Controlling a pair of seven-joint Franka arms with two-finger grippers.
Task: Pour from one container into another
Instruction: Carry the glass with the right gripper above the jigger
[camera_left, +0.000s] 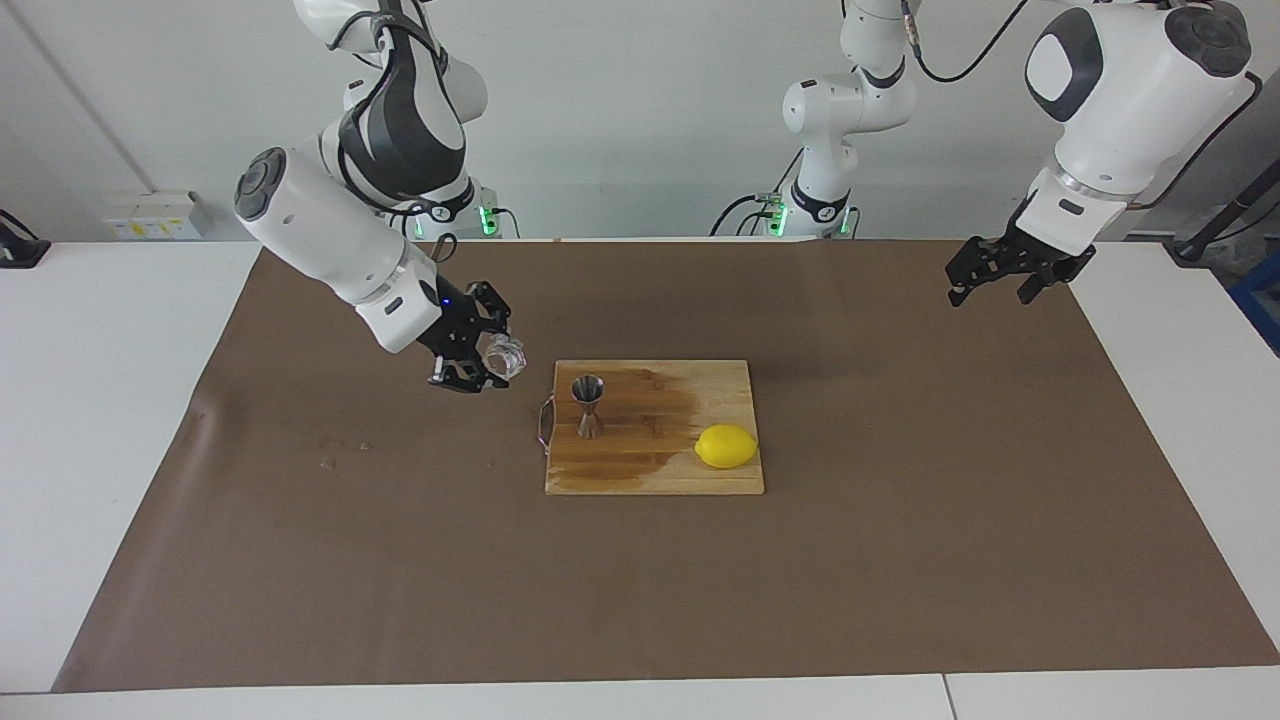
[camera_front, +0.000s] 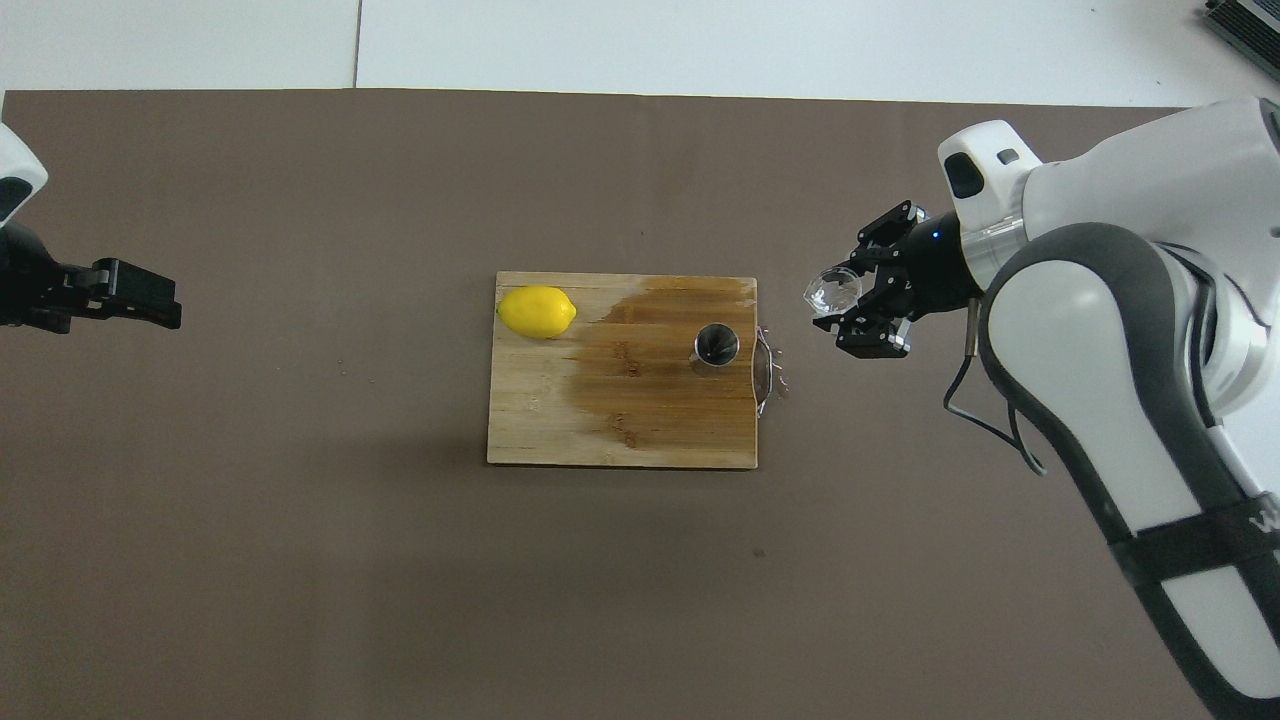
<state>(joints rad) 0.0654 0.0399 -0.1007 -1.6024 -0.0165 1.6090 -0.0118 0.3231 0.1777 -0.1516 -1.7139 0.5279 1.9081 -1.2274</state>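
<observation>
A tiny clear glass cup (camera_left: 503, 355) (camera_front: 832, 290) hangs tilted in the air, with my right gripper (camera_left: 495, 358) (camera_front: 835, 305) shut on it. Both are over the brown paper, just off the end of the wooden board (camera_left: 650, 472) (camera_front: 540, 420) toward the right arm. The steel hourglass-shaped jigger (camera_left: 588, 405) (camera_front: 716, 345) stands upright on that end of the board, a short way from the cup and lower than it. My left gripper (camera_left: 1010, 272) (camera_front: 130, 295) waits open and empty over the paper at the left arm's end of the table.
A yellow lemon (camera_left: 726, 446) (camera_front: 537, 311) lies on the board's corner toward the left arm. A dark wet patch (camera_left: 655, 400) spreads on the board around the jigger. Small drops (camera_left: 330, 455) lie on the paper toward the right arm's end.
</observation>
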